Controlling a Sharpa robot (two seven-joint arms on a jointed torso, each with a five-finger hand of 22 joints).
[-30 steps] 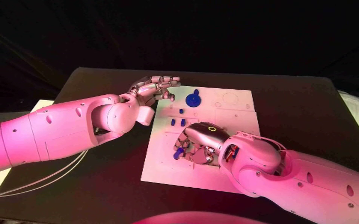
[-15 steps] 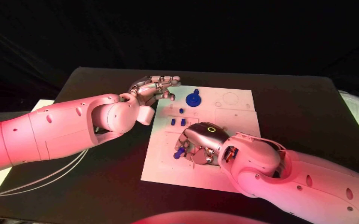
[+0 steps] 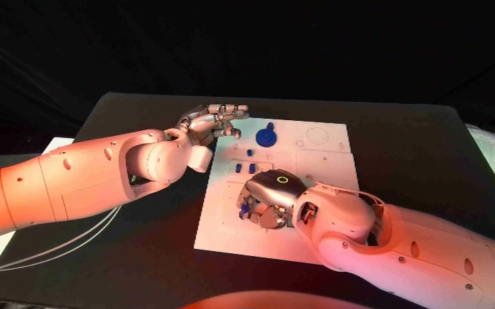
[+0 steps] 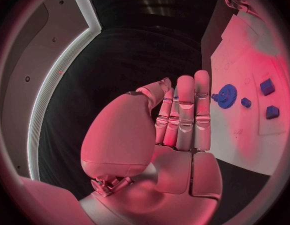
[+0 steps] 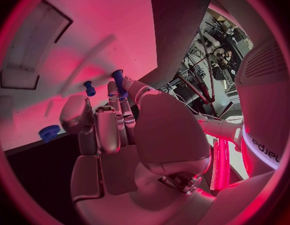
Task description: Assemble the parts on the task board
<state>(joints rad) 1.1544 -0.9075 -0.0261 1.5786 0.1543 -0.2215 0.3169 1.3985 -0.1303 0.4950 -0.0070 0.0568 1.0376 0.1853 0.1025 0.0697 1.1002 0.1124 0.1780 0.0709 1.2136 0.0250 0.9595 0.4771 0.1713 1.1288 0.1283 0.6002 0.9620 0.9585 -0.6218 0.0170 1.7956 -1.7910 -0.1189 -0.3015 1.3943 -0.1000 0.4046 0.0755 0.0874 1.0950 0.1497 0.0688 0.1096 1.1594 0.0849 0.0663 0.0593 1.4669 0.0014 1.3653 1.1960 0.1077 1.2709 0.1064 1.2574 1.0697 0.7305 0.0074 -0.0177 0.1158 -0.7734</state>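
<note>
Blue gear (image 3: pixel 266 136) and three small pegs (image 3: pixel 243 169) sit on the white task board (image 3: pixel 328 159); the right hand (image 3: pixel 270 198) grips another blue peg (image 5: pixel 117 80) not yet seated, while the left hand (image 3: pixel 214 124) hovers with fingers curled, holding nothing.

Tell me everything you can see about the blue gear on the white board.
The blue gear is a small round, toothed disc, plastic by its look, with a raised hub at its middle, best seen in the left wrist view. It lies flat near the far edge of the task board. A short blue tab shows at its far side. Nothing touches it; the left hand hovers beside it, off the board's edge.
</note>
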